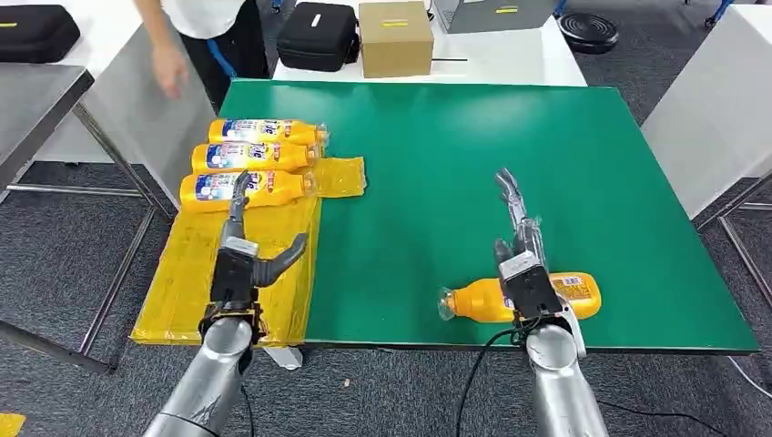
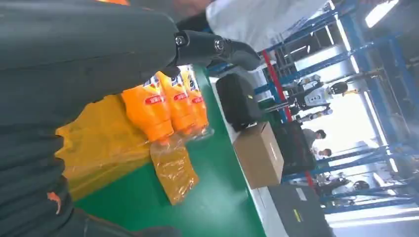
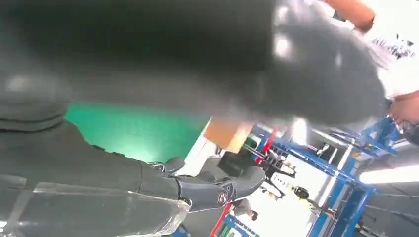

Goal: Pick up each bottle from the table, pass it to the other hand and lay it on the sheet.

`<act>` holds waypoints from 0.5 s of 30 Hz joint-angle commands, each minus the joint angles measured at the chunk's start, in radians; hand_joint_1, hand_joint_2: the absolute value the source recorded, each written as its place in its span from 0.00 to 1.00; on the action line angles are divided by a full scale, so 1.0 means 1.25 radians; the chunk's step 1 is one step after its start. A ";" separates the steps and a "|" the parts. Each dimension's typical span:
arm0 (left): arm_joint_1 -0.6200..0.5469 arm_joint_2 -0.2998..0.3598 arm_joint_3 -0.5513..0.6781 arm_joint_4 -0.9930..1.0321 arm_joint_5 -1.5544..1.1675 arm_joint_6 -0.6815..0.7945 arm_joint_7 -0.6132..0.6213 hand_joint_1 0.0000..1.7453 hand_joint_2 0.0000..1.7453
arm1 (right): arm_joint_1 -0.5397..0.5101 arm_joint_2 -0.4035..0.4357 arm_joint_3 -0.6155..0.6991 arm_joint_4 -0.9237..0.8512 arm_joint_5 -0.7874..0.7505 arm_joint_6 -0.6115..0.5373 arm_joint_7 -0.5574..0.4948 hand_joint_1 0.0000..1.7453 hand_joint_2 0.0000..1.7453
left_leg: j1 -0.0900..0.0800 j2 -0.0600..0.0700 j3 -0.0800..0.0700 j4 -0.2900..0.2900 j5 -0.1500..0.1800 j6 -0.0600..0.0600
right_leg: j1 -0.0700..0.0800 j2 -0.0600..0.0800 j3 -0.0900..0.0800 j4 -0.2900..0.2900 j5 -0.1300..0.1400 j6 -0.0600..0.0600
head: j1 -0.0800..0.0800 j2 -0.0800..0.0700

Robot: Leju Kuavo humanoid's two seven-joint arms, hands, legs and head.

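Green rectangular work surface (image 1: 546,146), with a yellow translucent plastic sheet (image 1: 187,282) draped over its left edge. Three orange plastic detergent bottles with blue-and-white labels (image 1: 255,159) already lie side by side on the far end of the sheet, long axes across the surface, clear caps toward the green.

One orange bottle with a clear cap (image 1: 473,301) remains on the green, near the front edge on the right side. Long axis runs left-right: cap end toward the robot's left, base with white label toward its right.

Right hand (image 1: 521,238) sits directly above this bottle's middle, wrist over the body, fingers stretched out forward past it, across the bottle's axis. Fingers apart, holding nothing; no contact with the bottle can be made out. Right wrist view too blurred to add anything.

Left hand (image 1: 248,241) hangs over the sheet, just short of the nearest laid bottle; thumb splayed out to the side, fingers extended, empty.

Judgement: the right hand is plainly the nearer one, the left well apart. Its fingers lie crosswise to the bottle, so lowering and closing around the body looks feasible.

Person (image 1: 196,36) stands beyond the far left corner.
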 commanded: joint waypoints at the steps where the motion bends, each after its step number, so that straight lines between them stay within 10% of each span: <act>1: 0.029 -0.006 0.038 0.038 0.234 -0.147 -0.002 0.00 1.00 | -0.042 -0.137 0.057 0.069 0.182 0.020 0.117 0.00 1.00 | 0.000 0.002 0.004 -0.001 -0.002 -0.001 | 0.000 0.001 0.004 -0.001 -0.001 -0.001 | 0.000 0.000; 15: 0.036 0.015 -0.001 0.015 0.252 -0.108 -0.002 0.00 1.00 | -0.009 -0.352 0.016 -0.003 0.200 0.220 0.204 0.00 1.00 | -0.001 -0.002 0.003 0.002 -0.004 -0.001 | -0.001 -0.001 0.005 0.000 -0.003 -0.001 | 0.000 0.000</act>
